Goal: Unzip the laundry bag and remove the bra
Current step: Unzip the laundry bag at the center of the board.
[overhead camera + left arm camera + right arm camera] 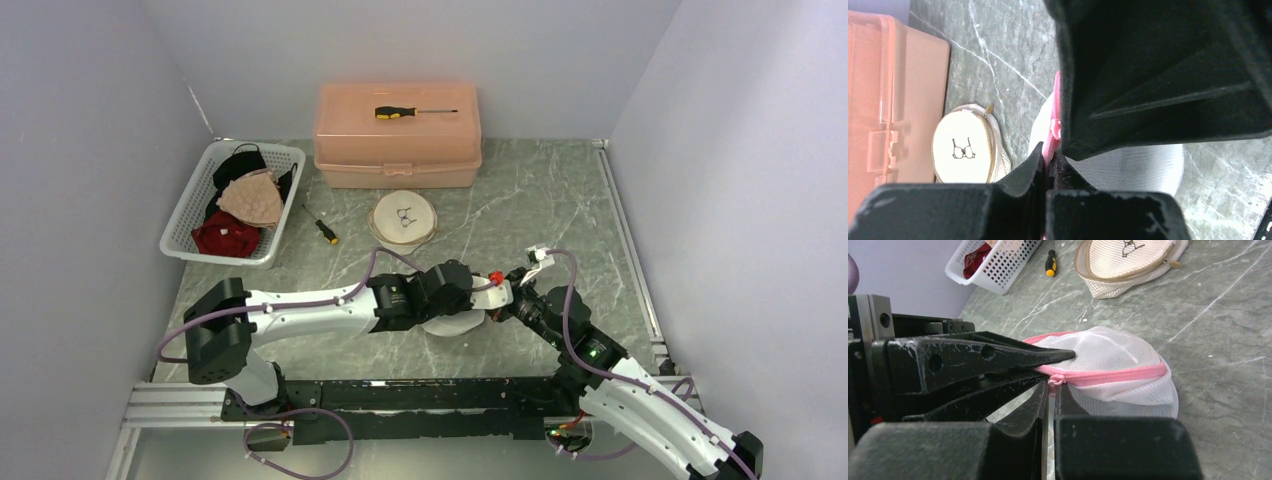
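The laundry bag [452,326] is a white mesh pouch with a pink zipper [1120,375], lying on the marble table between both arms. My left gripper [1053,161] is shut on the pink zipper band at the bag's edge [1054,127]. In the right wrist view its black fingers [998,357] pinch that same edge from the left. My right gripper [1052,390] is shut just under the zipper pull [1055,381], with the pull's tab between its tips. The zipper looks closed along the side I can see. No bra can be seen inside the bag.
A second, beige mesh bag [403,219] with a printed drawing lies behind. A pink toolbox [398,140] with a screwdriver [413,112] on its lid stands at the back. At the left are a white basket [180,232] of garments and a small screwdriver [322,229]. Walls close in both sides.
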`<control>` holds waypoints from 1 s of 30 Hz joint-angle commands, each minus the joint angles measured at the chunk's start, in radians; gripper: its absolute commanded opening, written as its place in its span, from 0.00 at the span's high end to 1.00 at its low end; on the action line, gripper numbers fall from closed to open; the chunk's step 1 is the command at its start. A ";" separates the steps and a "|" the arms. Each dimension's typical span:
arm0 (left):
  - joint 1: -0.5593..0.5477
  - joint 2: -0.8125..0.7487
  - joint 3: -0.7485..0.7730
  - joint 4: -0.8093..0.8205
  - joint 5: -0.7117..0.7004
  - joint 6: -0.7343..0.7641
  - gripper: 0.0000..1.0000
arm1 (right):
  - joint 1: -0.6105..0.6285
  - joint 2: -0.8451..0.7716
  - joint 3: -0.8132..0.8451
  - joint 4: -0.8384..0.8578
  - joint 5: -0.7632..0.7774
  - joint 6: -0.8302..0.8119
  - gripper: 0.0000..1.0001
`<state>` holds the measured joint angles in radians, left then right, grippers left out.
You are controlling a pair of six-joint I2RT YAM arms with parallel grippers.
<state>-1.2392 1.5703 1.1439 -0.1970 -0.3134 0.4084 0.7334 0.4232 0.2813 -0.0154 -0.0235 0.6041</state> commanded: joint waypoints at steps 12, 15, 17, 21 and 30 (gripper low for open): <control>-0.005 -0.261 -0.255 0.137 0.011 0.019 0.97 | -0.004 -0.061 0.025 -0.078 0.341 0.104 1.00; -0.011 -0.312 -0.282 0.124 0.012 0.015 0.97 | -0.004 -0.050 0.012 -0.058 0.375 0.119 1.00; -0.017 -0.342 -0.306 0.128 0.022 0.015 0.97 | -0.004 -0.022 0.010 -0.039 0.385 0.126 1.00; -0.028 -0.379 -0.330 0.135 0.032 0.004 0.97 | -0.006 0.051 0.006 0.025 0.377 0.128 1.00; -0.018 -0.384 -0.310 0.329 -0.071 0.255 0.82 | -0.003 -0.006 0.081 0.125 0.217 -0.088 1.00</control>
<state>-1.2625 1.2125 0.8062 0.0212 -0.3191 0.5076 0.7494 0.4416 0.2836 0.0429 0.1566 0.6456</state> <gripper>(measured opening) 0.161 0.053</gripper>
